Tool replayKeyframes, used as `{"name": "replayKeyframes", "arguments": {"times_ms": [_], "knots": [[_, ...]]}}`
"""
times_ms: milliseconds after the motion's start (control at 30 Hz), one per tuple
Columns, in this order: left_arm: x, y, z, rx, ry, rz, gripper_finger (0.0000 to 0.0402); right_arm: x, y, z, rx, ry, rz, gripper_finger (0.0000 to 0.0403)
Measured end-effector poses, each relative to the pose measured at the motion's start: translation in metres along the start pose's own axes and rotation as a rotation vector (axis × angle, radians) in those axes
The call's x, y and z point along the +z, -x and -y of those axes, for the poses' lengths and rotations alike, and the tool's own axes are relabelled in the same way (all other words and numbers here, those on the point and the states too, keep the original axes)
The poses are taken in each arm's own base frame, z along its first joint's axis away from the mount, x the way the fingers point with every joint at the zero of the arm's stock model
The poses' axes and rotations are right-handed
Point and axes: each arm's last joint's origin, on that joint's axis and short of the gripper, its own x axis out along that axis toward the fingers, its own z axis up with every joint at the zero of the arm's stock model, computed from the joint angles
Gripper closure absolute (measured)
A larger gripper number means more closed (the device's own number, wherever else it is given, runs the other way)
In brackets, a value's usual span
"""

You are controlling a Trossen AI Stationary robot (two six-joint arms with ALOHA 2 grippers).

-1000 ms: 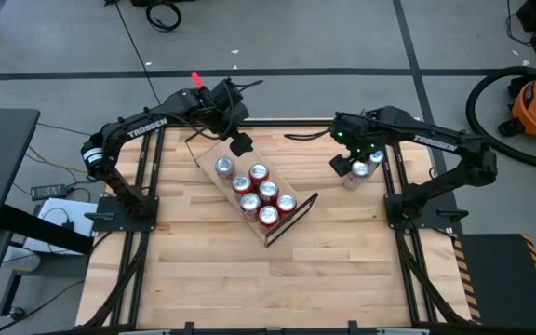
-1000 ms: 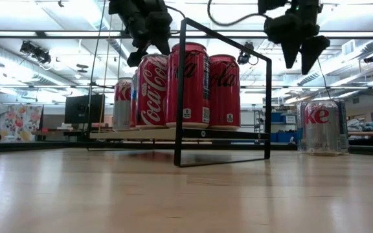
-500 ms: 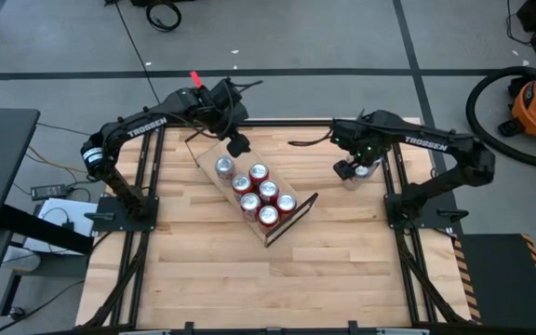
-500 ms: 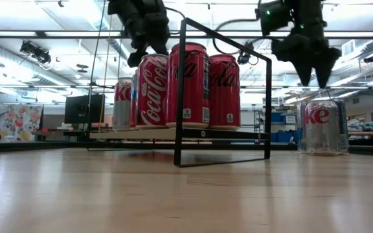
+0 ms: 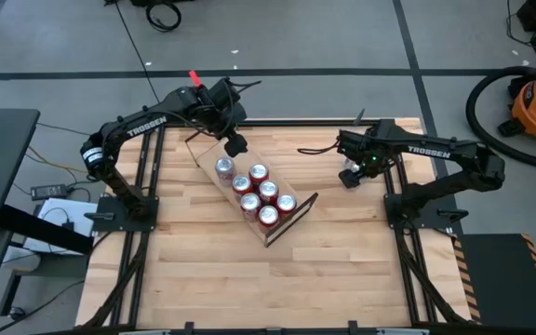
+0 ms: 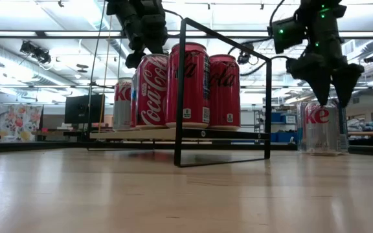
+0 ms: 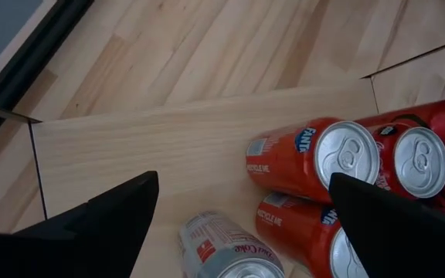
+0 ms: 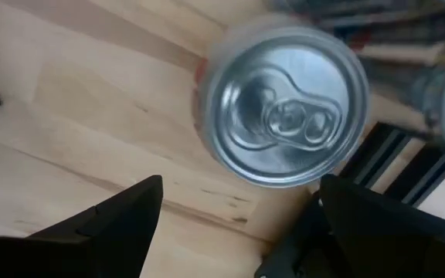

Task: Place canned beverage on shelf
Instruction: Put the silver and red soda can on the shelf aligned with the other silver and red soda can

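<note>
Right claw lines up over a silver can beside the shelf

The right claw [image 6: 332,97] hangs spread above a silver can [image 8: 284,116] standing upright on the desk [image 5: 212,270], well apart from the shelf [image 5: 214,149] on its right-arm side. The left claw [image 5: 235,145] hovers spread over the shelf's bare far end, beside the cans already standing there. The can looks rigid, smooth and likely slippery; a grip across mid-wall seems safest.

"TROSSEN" runs in white along the left arm [image 5: 147,122] and the right arm [image 5: 433,143]; "Coca-Cola" script marks a red can [image 6: 151,90] on the shelf [image 6: 135,134]; "Fanta" shows on a red can [image 7: 304,158]; "ke" reads on a silver can [image 6: 321,127].
</note>
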Motion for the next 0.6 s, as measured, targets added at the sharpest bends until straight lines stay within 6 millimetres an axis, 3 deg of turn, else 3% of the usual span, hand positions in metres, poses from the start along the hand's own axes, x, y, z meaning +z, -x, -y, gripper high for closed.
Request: {"name": "replayKeyframes", "arguments": {"times_ms": [300,600], "knots": [[-0.003,0.000,0.000,0.001,0.006,-0.025,0.0010,0.003,-0.015,0.006,0.005,-0.042,-0.008,0.0006],[-0.002,0.000,0.000,0.001,0.004,-0.024,0.0010,0.014,-0.018,0.013,0.072,-0.067,0.010,0.0004]]}}
